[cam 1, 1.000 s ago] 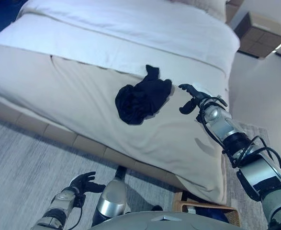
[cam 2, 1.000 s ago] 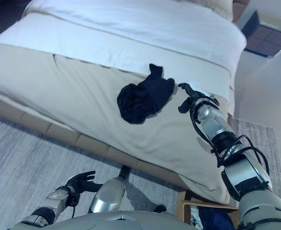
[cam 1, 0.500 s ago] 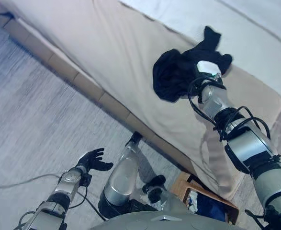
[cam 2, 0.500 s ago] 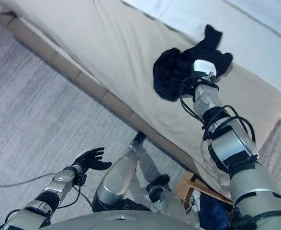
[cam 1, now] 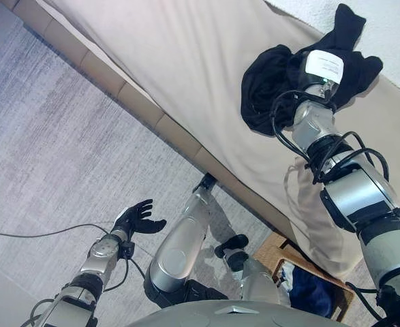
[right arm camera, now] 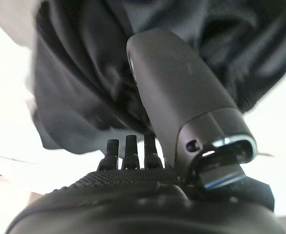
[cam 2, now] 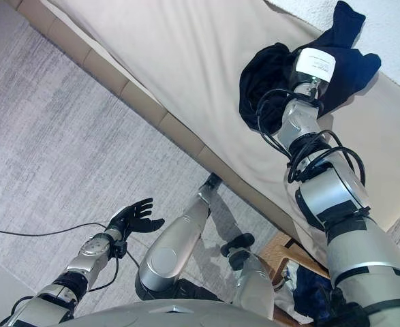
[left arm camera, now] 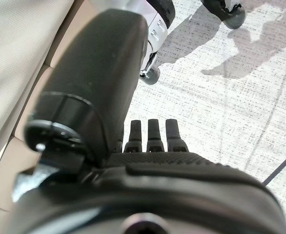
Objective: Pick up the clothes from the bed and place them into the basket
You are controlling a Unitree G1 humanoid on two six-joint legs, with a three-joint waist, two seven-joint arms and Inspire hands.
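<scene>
A crumpled heap of black clothes point(cam 1: 268, 75) lies on the beige cover of the bed point(cam 1: 186, 61), near its edge. My right hand point(right arm camera: 177, 87) is stretched out over the heap, its thumb straight and lying on the dark cloth and its fingers point(right arm camera: 130, 148) straight above the folds; it is open. In the eye views its fingers are hidden behind the white wrist cover point(cam 1: 324, 66). My left hand point(cam 1: 140, 216) hangs low at the left over the carpet, open and holding nothing. The basket point(cam 1: 281, 248) stands on the floor at the lower right by the bed.
Grey carpet point(cam 1: 43, 157) covers the floor in front of the bed. The basket holds some blue cloth point(cam 1: 312, 293). The bed's padded base point(cam 1: 145, 109) runs diagonally between carpet and cover. White sheet point(cam 1: 390, 27) shows beyond the clothes.
The camera has tipped down and swung, shifting the whole picture. My right hand has gone from beside the black clothes to on top of them. The left hand has come down a little.
</scene>
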